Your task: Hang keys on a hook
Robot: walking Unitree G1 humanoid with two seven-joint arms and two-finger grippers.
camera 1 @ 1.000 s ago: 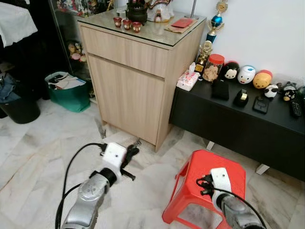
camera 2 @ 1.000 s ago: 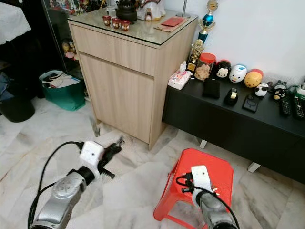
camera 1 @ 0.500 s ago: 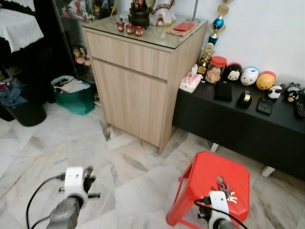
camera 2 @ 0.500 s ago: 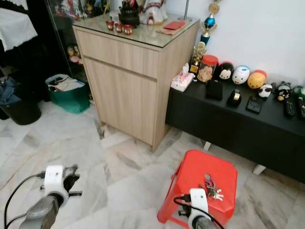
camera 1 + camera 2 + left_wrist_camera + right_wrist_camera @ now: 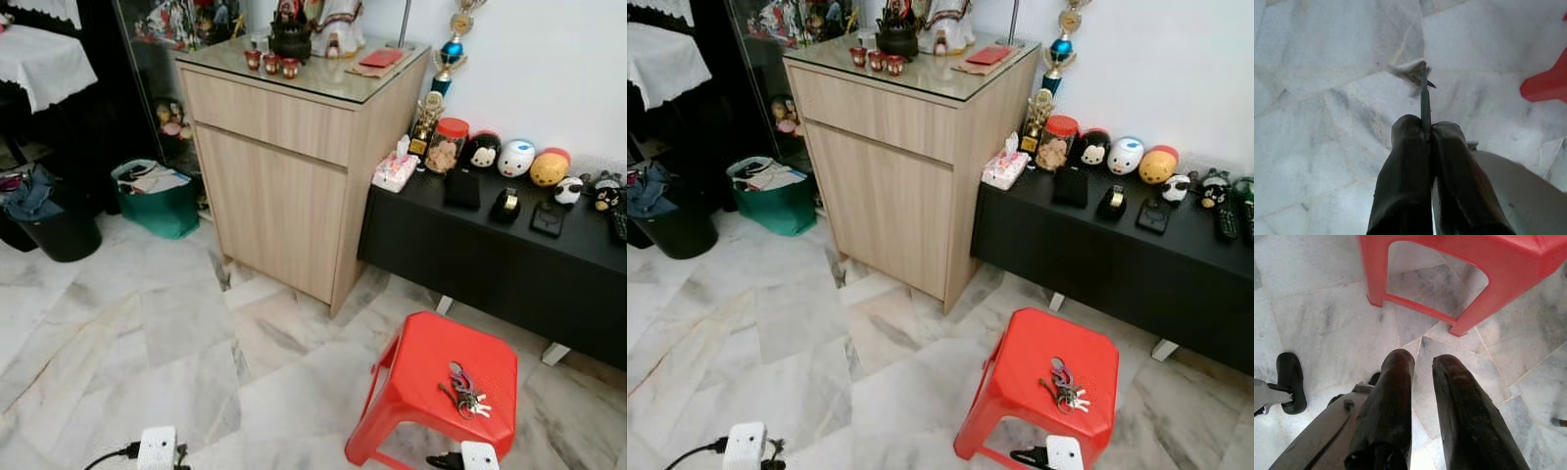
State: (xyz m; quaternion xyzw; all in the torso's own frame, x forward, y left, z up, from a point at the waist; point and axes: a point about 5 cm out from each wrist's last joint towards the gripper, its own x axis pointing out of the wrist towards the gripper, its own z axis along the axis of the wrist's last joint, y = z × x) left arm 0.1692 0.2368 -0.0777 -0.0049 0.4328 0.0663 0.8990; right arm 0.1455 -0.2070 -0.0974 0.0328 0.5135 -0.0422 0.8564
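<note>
Down low by the marble floor (image 5: 147,323), both arms hang with their claws pointing at the tiles. The left claw (image 5: 1425,128) has its two black fingers pressed tight together, and a thin dark bit sticks out from between the tips; I cannot tell what it is. The right claw (image 5: 1422,363) has its fingers a little apart and holds nothing. Just past the right claw stands a red stool (image 5: 1459,264). The keys (image 5: 466,390) lie on top of that stool (image 5: 431,367), near its middle, not touching either claw. Far beyond both claws are a wooden cabinet (image 5: 284,186) and a long black worktop (image 5: 490,245) with small toys along the wall.
</note>
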